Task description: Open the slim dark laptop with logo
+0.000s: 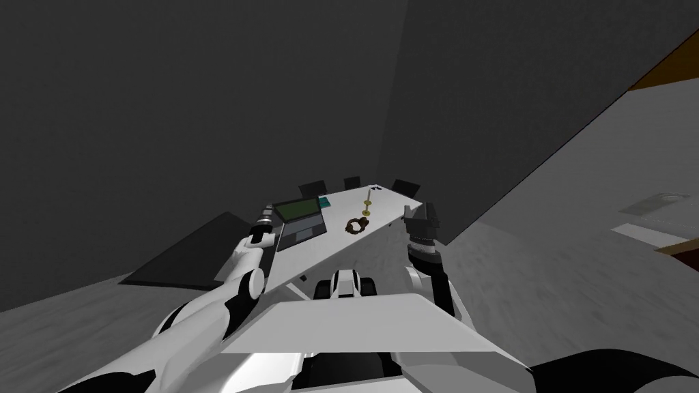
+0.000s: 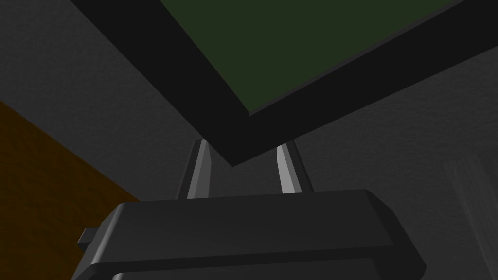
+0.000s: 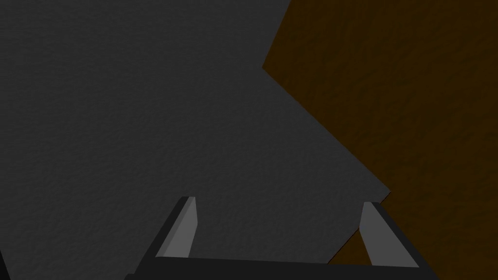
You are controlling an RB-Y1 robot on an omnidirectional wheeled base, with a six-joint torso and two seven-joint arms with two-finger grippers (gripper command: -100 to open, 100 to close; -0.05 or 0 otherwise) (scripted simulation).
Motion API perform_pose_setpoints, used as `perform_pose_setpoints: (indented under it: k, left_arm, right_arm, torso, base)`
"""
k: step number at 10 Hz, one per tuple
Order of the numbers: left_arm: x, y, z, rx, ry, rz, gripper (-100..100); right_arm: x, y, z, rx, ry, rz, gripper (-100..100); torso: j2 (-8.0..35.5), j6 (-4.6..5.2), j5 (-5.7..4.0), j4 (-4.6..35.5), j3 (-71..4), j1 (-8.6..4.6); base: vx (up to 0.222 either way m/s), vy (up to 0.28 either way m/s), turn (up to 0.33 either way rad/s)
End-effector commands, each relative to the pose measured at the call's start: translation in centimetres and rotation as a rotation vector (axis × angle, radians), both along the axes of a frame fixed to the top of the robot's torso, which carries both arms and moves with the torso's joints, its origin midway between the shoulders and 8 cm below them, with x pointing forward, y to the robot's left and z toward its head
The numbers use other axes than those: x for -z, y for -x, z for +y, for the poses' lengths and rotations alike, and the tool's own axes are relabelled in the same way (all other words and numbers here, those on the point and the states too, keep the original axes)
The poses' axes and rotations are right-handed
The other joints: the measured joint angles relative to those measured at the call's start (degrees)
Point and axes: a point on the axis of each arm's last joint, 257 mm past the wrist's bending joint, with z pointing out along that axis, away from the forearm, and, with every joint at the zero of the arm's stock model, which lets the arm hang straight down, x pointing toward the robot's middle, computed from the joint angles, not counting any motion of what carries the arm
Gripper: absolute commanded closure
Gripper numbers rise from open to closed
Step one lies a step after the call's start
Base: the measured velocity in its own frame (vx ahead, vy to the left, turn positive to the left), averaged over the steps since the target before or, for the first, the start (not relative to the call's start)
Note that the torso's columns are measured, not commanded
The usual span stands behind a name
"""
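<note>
Laptop sits at the left end of the table, lid raised, green screen showing above the keyboard. Left gripper is at the lid's outer corner; from the wrist, that dark corner lies over the left gripper, and I cannot tell if it grips. Right gripper hangs off the table's right corner, spread wide, holding nothing
</note>
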Motion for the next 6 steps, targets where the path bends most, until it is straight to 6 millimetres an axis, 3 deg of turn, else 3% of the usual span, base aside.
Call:
perform_pose_setpoints:
  k: [1, 6]
  left_arm:
    - [1.4, 0.7, -2.8, 0.032, -0.001, -0.022, 100]
    - [0.3, 2.9, -8.4, 0.091, -0.052, -0.14, 100]
  right_arm:
    - [0.0, 0.0, 0.0, 0.0, 0.0, 0.0, 0]
    - [0.0, 0.0, 0.0, 0.0, 0.0, 0.0, 0]
  torso:
    - [0.1, -0.18, -0.02, 0.0, 0.0, 0.01]
    - [0.0, 0.0, -0.13, 0.1, 0.0, -0.11]
  base:
    - [0.063, 0.013, 0.13]
    - [0.076, 0.012, 0.163]
